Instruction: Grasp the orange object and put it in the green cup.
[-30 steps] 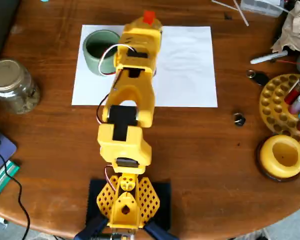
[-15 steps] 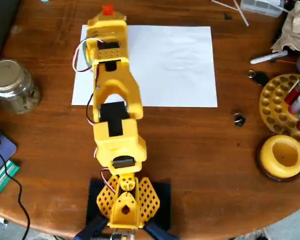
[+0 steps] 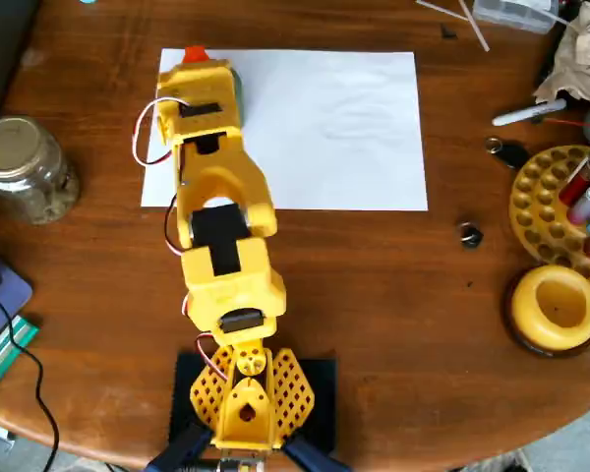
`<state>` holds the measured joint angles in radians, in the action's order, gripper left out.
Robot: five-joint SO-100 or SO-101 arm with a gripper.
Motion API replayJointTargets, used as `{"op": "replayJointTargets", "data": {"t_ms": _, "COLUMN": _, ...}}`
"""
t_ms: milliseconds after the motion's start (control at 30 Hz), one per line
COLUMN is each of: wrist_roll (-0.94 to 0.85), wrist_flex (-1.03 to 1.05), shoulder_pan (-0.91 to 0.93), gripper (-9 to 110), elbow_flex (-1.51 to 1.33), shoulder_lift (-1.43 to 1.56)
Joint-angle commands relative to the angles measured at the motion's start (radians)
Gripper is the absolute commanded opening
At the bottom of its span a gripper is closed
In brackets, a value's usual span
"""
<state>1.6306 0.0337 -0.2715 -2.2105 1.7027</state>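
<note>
My yellow arm reaches from the base at the bottom centre up to the top-left corner of the white paper. The gripper [image 3: 199, 67] is at the arm's far end; its fingers are hidden under the wrist body. A small bit of the orange object [image 3: 195, 54] peeks out just beyond the gripper's tip, and I cannot tell if it is held. A dark green sliver of the green cup [image 3: 237, 87] shows at the right side of the gripper head. The rest of the cup is hidden beneath the arm.
A white paper sheet [image 3: 315, 128] lies on the wooden table. A glass jar [image 3: 25, 167] stands at the left. A yellow round holder [image 3: 558, 307] and a yellow perforated rack with pens [image 3: 556, 206] stand at the right. A small metal nut [image 3: 470, 235] lies near them.
</note>
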Motion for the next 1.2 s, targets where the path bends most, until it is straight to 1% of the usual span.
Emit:
{"op": "replayJointTargets", "data": {"t_ms": 0, "wrist_roll": -0.012, "wrist_flex": 0.002, "shoulder_pan": -0.002, "gripper": 0, "elbow_flex": -0.015, "shoulder_lift": 0.060}}
{"op": "replayJointTargets", "data": {"t_ms": 333, "wrist_roll": -0.014, "wrist_flex": -0.002, "shoulder_pan": 0.002, "gripper": 0, "elbow_flex": -0.052, "shoulder_lift": 0.084}}
{"op": "replayJointTargets", "data": {"t_ms": 367, "wrist_roll": -0.014, "wrist_flex": -0.003, "shoulder_pan": 0.002, "gripper": 2, "elbow_flex": -0.054, "shoulder_lift": 0.084}}
{"op": "replayJointTargets", "data": {"t_ms": 400, "wrist_roll": -0.014, "wrist_flex": -0.003, "shoulder_pan": -0.002, "gripper": 7, "elbow_flex": -0.055, "shoulder_lift": 0.087}}
{"op": "replayJointTargets", "data": {"t_ms": 467, "wrist_roll": -0.014, "wrist_flex": -0.003, "shoulder_pan": -0.009, "gripper": 21, "elbow_flex": -0.055, "shoulder_lift": 0.092}}
{"op": "replayJointTargets", "data": {"t_ms": 500, "wrist_roll": -0.017, "wrist_flex": -0.005, "shoulder_pan": -0.009, "gripper": 24, "elbow_flex": -0.055, "shoulder_lift": 0.092}}
{"op": "replayJointTargets", "data": {"t_ms": 667, "wrist_roll": -0.021, "wrist_flex": -0.005, "shoulder_pan": -0.005, "gripper": 26, "elbow_flex": -0.052, "shoulder_lift": 0.092}}
{"op": "replayJointTargets", "data": {"t_ms": 767, "wrist_roll": -0.021, "wrist_flex": -0.005, "shoulder_pan": -0.006, "gripper": 25, "elbow_flex": -0.049, "shoulder_lift": 0.089}}
{"op": "replayJointTargets", "data": {"t_ms": 833, "wrist_roll": -0.021, "wrist_flex": -0.002, "shoulder_pan": -0.005, "gripper": 21, "elbow_flex": -0.049, "shoulder_lift": 0.089}}
{"op": "replayJointTargets", "data": {"t_ms": 867, "wrist_roll": -0.021, "wrist_flex": 0.002, "shoulder_pan": 0.000, "gripper": 16, "elbow_flex": -0.049, "shoulder_lift": 0.094}}
{"op": "replayJointTargets", "data": {"t_ms": 933, "wrist_roll": -0.025, "wrist_flex": 0.014, "shoulder_pan": 0.023, "gripper": 0, "elbow_flex": -0.046, "shoulder_lift": 0.101}}
{"op": "replayJointTargets", "data": {"t_ms": 1067, "wrist_roll": -0.051, "wrist_flex": 0.058, "shoulder_pan": 0.055, "gripper": 0, "elbow_flex": -0.046, "shoulder_lift": 0.137}}
{"op": "replayJointTargets", "data": {"t_ms": 1167, "wrist_roll": -0.135, "wrist_flex": 0.156, "shoulder_pan": 0.103, "gripper": 0, "elbow_flex": -0.044, "shoulder_lift": 0.229}}
